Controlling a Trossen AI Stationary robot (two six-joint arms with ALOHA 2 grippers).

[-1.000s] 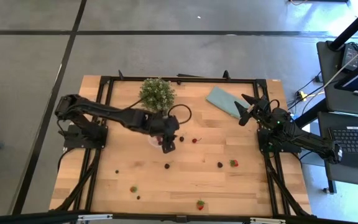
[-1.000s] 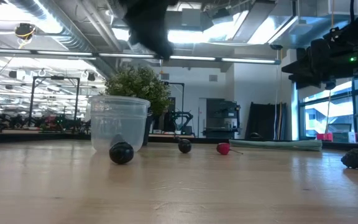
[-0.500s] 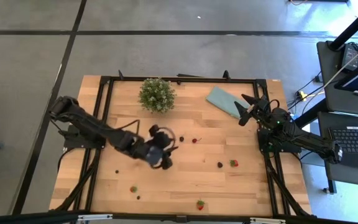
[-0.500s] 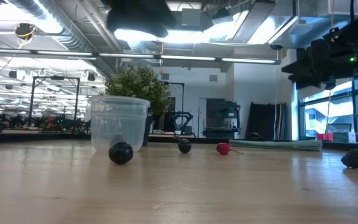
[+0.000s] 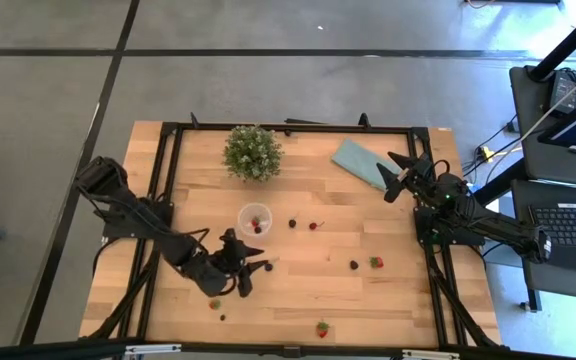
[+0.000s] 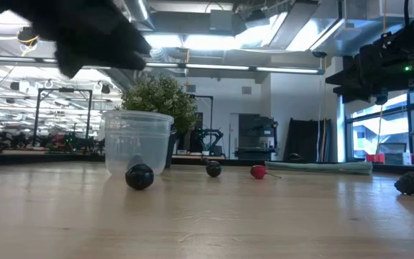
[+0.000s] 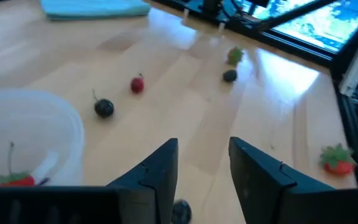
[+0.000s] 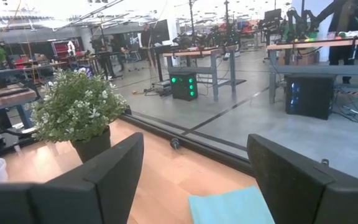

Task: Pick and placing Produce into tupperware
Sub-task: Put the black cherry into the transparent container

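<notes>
The clear cup (image 5: 255, 220) stands on its base at mid-table, also in the low view (image 6: 137, 142) and the left wrist view (image 7: 36, 134), with a red strawberry (image 7: 12, 179) inside. My left gripper (image 5: 253, 268) is open just near of the cup. A dark berry (image 7: 180, 211) lies on the table below the gap between its fingers (image 7: 204, 163). Other berries lie loose: a dark one (image 5: 291, 222), a red one (image 5: 313, 225), a dark one (image 5: 353, 265) and a strawberry (image 5: 376, 262). My right gripper (image 5: 396, 172) waits open at the table's right, (image 8: 194, 162).
A bushy potted plant (image 5: 252, 152) stands at the far edge behind the cup. A teal cloth (image 5: 360, 162) lies far right, under my right gripper. More berries lie near the near edge: a strawberry (image 5: 215, 303), a small dark berry (image 5: 222, 317) and a strawberry (image 5: 322, 327).
My left gripper has moved from above the cup toward the table's near edge and a little to the left, coming down lower. The cup, hidden under it before, now shows with a red strawberry inside.
</notes>
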